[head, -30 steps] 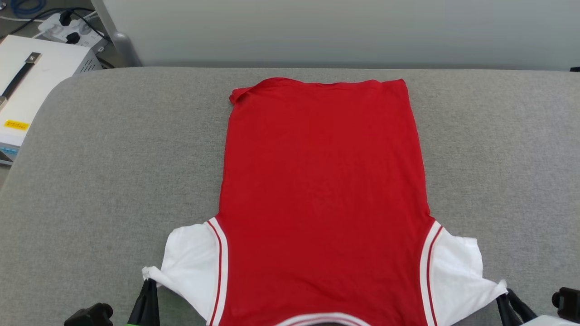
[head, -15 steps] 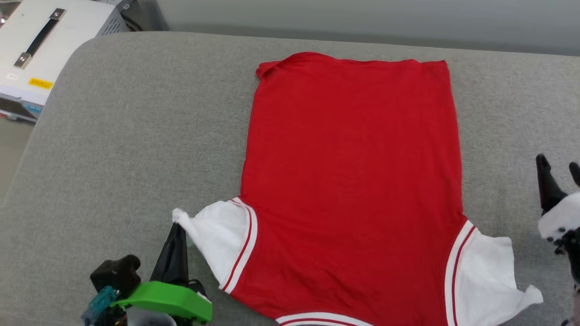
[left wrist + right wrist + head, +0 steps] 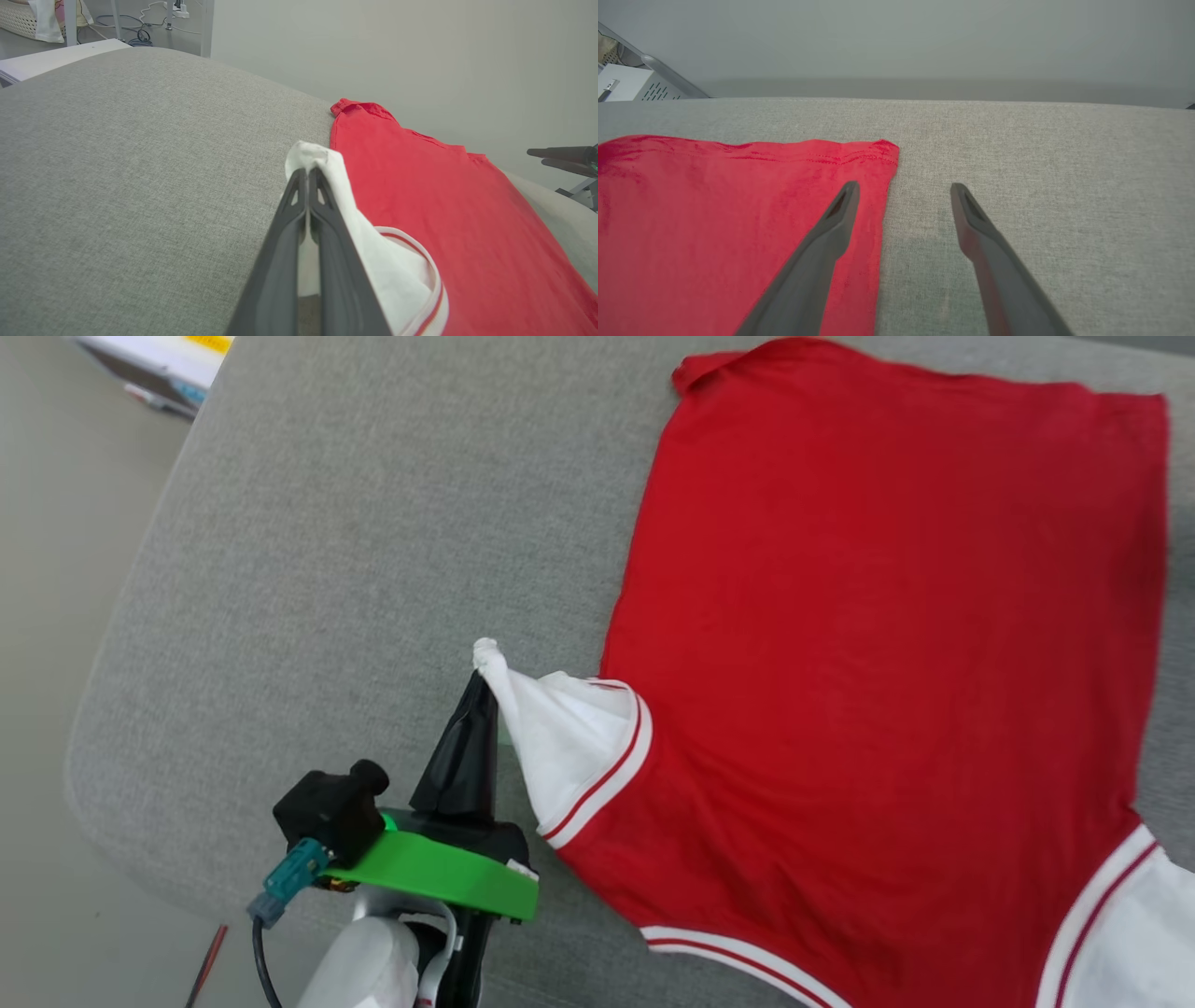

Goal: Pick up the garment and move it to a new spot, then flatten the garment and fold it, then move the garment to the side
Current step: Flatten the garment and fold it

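On grey cushion (image 3: 355, 523), left hand (image 3: 485, 678) pinches the garment (image 3: 887, 616) by its sleeve (image 3: 560, 737); right hand (image 3: 904, 185) gapes empty.

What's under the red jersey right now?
Grey padded surface shows beside the red jersey, which lies spread on it. Whatever is beneath the cloth is covered. Left claw is shut on the tip of its white sleeve.
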